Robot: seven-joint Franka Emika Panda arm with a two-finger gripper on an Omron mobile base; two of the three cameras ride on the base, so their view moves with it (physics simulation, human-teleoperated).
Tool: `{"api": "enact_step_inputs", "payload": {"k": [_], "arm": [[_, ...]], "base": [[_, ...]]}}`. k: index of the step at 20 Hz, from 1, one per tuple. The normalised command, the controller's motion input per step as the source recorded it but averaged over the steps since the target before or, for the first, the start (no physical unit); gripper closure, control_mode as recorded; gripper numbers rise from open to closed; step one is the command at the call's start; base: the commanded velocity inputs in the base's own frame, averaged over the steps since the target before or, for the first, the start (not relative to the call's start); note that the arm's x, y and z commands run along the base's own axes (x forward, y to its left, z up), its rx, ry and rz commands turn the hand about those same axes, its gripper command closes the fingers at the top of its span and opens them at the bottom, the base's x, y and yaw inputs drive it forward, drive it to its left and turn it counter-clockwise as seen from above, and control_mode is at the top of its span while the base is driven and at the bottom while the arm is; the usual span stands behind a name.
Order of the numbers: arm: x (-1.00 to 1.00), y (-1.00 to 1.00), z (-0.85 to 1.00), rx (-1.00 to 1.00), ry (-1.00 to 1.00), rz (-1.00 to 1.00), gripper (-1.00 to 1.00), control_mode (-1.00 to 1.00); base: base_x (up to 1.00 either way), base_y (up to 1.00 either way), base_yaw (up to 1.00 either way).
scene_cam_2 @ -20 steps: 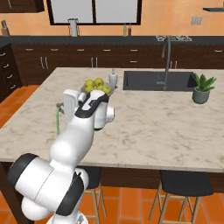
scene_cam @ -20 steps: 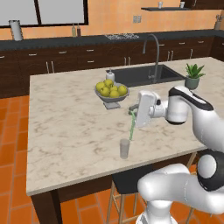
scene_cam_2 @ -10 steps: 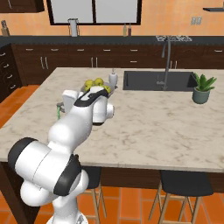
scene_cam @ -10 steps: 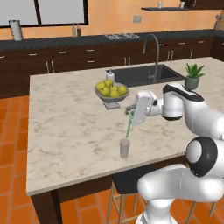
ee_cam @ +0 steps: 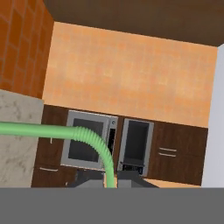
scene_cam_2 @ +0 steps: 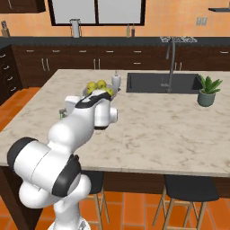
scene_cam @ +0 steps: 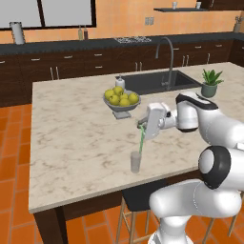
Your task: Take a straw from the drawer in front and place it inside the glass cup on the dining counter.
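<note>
in the left base view the arm reaches from the right over the beige marble worktop, and the gripper sits clamped together on the top of the green straw. the straw hangs down from the gripper, nearly upright and leaning a little to the left, with its lower end at the mouth of the glass cup; whether the tip is already inside the rim cannot be told. the cup stands upright on the worktop near its front edge, directly below the gripper. a grey bowl of lemons stands farther back, just behind the gripper, and a small white bottle stands behind the bowl. a potted plant sits well to the right, near the sink with its curved tap.

in the right base view the arm's white body covers the cup and most of the straw, but part of the gripper and a bit of the straw show at its left. the lemons peek out just behind the arm, the white bottle beside them, and the potted plant stands far right on the worktop.

in the hand view the straw runs from the left edge, bends at its ribbed joint and drops between the two dark fingertips, which press on it from both sides. dark cabinets and an orange wall lie beyond.
</note>
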Motion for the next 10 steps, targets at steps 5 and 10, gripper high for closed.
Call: {"api": "enact_step_inputs", "payload": {"k": [5, 10], "arm": [[0.00, 0.20, -0.18, 0.00, 0.00, 0.00, 1.00, -1.00], [0.15, 0.09, -0.24, 0.00, -0.05, 0.00, 1.00, -1.00]], "base": [[0.00, 0.00, 0.00], [0.00, 0.00, 0.00]]}}
